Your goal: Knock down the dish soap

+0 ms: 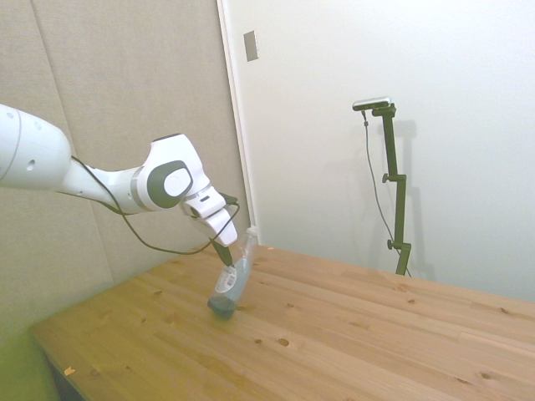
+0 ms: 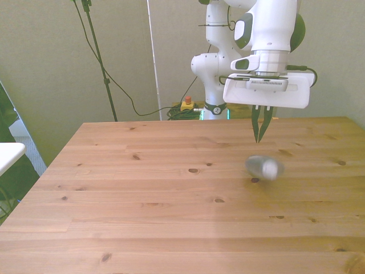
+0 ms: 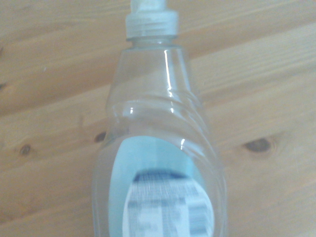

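Note:
The dish soap (image 1: 233,280) is a clear bottle that leans steeply on the wooden table (image 1: 351,334), with its dark base down and its white cap tipped up and away from the arm. In the front view the dish soap (image 2: 264,167) is a motion-blurred grey shape just below the fingertips. My gripper (image 2: 260,137) hangs above it, its two dark fingers pressed together with nothing between them. From the side, the gripper (image 1: 224,253) touches or nearly touches the bottle's upper half. The wrist view fills with the dish soap (image 3: 160,148), showing its cap and pale blue label.
The table's near edge (image 1: 50,347) lies well away from the bottle in the side view. A white object (image 2: 8,153) pokes in at the front view's left edge. Cables and a red button (image 2: 186,104) lie by my base behind the table.

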`<action>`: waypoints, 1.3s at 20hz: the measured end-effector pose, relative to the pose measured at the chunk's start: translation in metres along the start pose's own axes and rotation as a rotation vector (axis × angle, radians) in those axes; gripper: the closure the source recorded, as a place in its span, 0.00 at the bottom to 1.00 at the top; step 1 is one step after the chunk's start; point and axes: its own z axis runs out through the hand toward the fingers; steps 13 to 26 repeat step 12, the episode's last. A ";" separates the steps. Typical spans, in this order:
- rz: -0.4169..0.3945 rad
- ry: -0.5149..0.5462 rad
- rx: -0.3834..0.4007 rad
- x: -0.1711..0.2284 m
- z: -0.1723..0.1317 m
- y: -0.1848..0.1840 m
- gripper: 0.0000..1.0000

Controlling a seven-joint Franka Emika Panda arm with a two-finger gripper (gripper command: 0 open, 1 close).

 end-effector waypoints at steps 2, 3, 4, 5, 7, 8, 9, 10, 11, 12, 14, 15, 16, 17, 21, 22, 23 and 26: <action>0.014 0.009 0.013 0.014 0.007 -0.010 1.00; 0.021 0.013 0.018 0.020 0.010 -0.014 1.00; 0.027 0.018 0.024 0.026 0.013 -0.019 1.00; 0.028 0.026 0.031 0.031 0.015 -0.023 1.00; 0.028 0.047 0.041 0.042 0.019 -0.032 1.00; 0.032 0.055 0.044 0.048 0.021 -0.037 1.00; 0.037 0.062 0.048 0.054 0.022 -0.041 1.00; 0.044 0.070 0.053 0.061 0.023 -0.046 1.00; 0.051 0.076 0.055 0.067 0.023 -0.049 1.00; 0.057 0.083 0.058 0.074 0.023 -0.051 1.00; 0.057 0.083 0.058 0.074 0.023 -0.051 1.00; 0.057 0.083 0.058 0.074 0.023 -0.051 1.00; 0.057 0.083 0.058 0.074 0.023 -0.051 1.00; 0.057 0.083 0.058 0.074 0.023 -0.051 1.00; 0.057 0.083 0.058 0.074 0.023 -0.051 1.00; 0.057 0.083 0.058 0.074 0.023 -0.051 1.00; 0.057 0.083 0.058 0.074 0.023 -0.051 1.00; 0.057 0.083 0.058 0.074 0.023 -0.051 1.00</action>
